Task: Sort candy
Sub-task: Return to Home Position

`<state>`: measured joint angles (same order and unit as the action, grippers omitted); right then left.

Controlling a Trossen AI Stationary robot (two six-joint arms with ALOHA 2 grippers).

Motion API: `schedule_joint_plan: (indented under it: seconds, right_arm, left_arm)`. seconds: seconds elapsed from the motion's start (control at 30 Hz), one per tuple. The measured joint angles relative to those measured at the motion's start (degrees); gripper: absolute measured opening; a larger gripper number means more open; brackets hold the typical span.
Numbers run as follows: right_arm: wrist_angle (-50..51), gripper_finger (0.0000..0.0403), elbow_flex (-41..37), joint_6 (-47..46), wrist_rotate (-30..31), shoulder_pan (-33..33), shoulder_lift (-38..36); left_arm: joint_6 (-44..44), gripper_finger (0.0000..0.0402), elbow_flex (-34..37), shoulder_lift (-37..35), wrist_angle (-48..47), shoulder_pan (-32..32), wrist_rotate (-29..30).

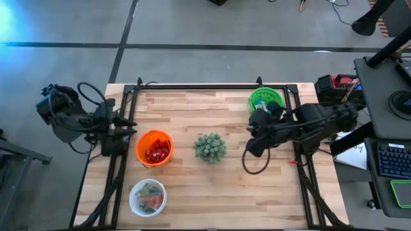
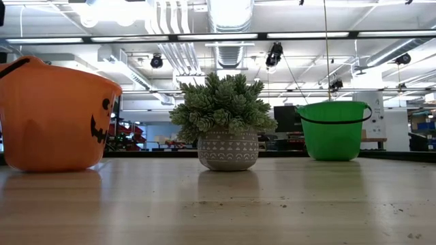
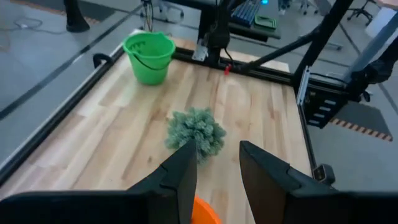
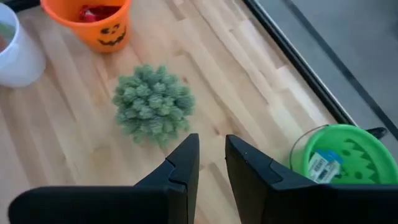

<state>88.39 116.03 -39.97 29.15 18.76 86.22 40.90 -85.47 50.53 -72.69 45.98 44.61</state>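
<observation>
Red candy packets (image 1: pixel 156 152) lie in an orange pumpkin-face bucket (image 1: pixel 142 142) at the left middle. Mixed candy (image 1: pixel 149 197) sits in a white bowl (image 1: pixel 135 204) near the front left. A blue-and-white wrapped bar (image 4: pixel 323 165) lies in the green bucket (image 1: pixel 255 96) at the far right. My left gripper (image 3: pixel 217 158) hovers open at the table's left edge, above and beside the orange bucket. My right gripper (image 4: pixel 212 152) hangs raised between the plant and the green bucket, its fingers a narrow gap apart with nothing between them.
A spiky green plant (image 1: pixel 209 147) in a grey patterned pot (image 2: pixel 227 150) stands at the table's middle. Black frame rails (image 1: pixel 302 173) run along the table's sides. A black cable loop (image 1: pixel 257 163) hangs under the right arm. Bare wood shows at the front right.
</observation>
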Motion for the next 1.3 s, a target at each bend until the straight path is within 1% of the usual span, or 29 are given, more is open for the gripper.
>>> schedule_joint_plan:
  seconds: [0.23,0.3,0.43,0.67,0.73,0.8,0.97,1.1,1.2,1.3]
  right_arm:
    - [-0.55,0.0071,-7.34,-0.41,3.28,0.00,-8.31]
    - [-0.59,0.0073,-9.37,0.00,4.16,0.00,-10.50]
    - [-0.64,0.0070,-14.01,0.13,6.06,-0.02,-14.91]
    - [-0.62,0.0073,-20.99,0.13,10.78,-0.02,-22.88]
    - [-0.65,0.0076,-23.08,0.66,12.11,-0.02,-24.99]
    - [-0.64,0.0079,-25.29,1.43,12.95,-0.02,-27.22]
    - [-2.32,0.0079,-30.16,0.57,12.97,-0.02,-32.70]
    - [-7.47,0.0079,-33.95,4.04,13.06,-0.02,-36.68]
    - [-10.78,0.0076,-36.89,6.72,12.86,-0.02,-39.65]
    - [-13.69,0.0073,-39.87,7.00,11.57,-0.02,-42.05]
  left_arm:
    - [-3.86,0.0103,0.04,-3.31,-0.37,0.00,3.32]
    - [-3.46,0.0103,0.06,-4.07,-0.35,0.00,4.69]
    - [-0.02,0.0103,0.09,-4.91,-0.33,-0.01,7.72]
    - [0.65,0.0103,0.11,-6.86,-0.29,-0.01,18.05]
    - [1.97,0.0103,0.41,-7.68,-0.23,-0.01,20.96]
    - [3.95,0.0103,1.13,-8.91,-0.26,-0.02,22.48]
    - [10.66,0.0103,4.05,-13.05,-0.31,-0.02,23.11]
    - [11.97,0.0103,8.10,-15.95,-0.22,-0.02,25.43]
    - [12.61,0.0103,11.90,-17.47,0.51,-0.02,25.42]
    - [11.96,0.0103,16.35,-18.29,2.43,-0.01,25.42]
